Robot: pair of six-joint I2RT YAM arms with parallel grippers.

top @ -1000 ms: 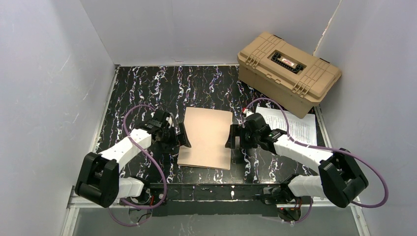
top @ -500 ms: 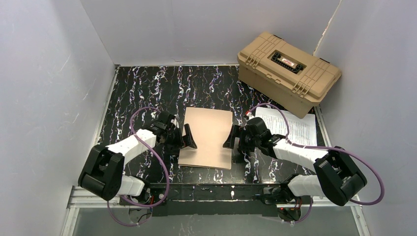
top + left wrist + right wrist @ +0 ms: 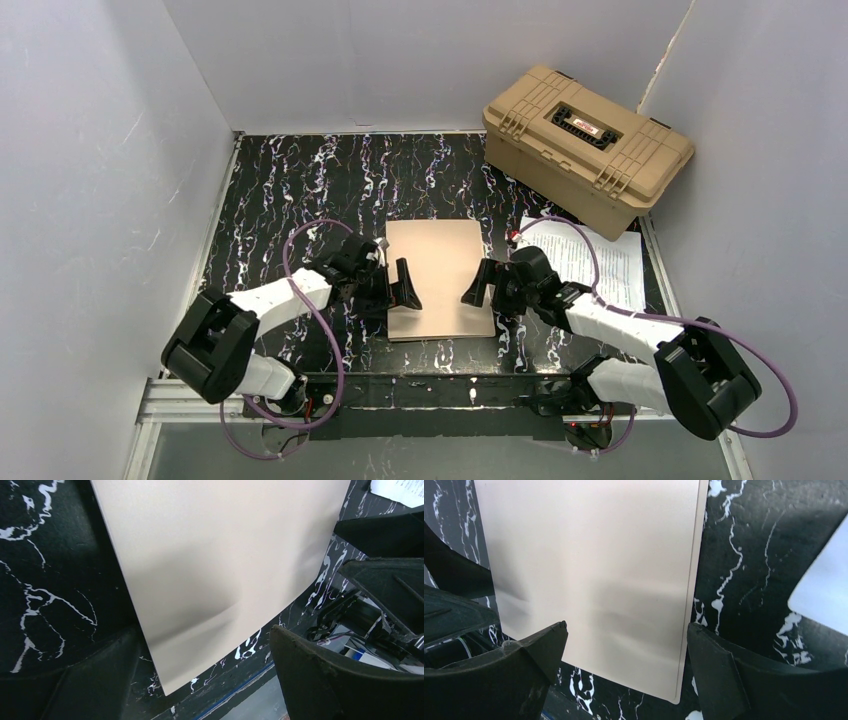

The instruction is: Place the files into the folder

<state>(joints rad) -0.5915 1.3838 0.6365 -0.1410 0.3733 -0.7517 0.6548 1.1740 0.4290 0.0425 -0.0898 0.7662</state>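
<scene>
The tan folder (image 3: 440, 278) lies shut and flat on the black marbled table, near the front middle. It fills the left wrist view (image 3: 215, 555) and the right wrist view (image 3: 589, 575). My left gripper (image 3: 395, 288) is open at the folder's left edge, its jaws straddling the near left corner. My right gripper (image 3: 483, 288) is open at the folder's right edge, its jaws spanning the near right corner. Neither holds anything. The white printed files (image 3: 600, 262) lie on the table to the right, partly under the right arm's cable; a corner shows in the right wrist view (image 3: 824, 600).
A bulky tan plastic case with latches (image 3: 585, 135) stands at the back right, just behind the files. Grey walls close in the table on three sides. The table's front edge with a metal rail (image 3: 440, 385) runs just below the folder.
The folder has slid to the right and squared up. The left gripper has moved inward, the right one has barely moved; both are now over the folder's lower corners, still open.
</scene>
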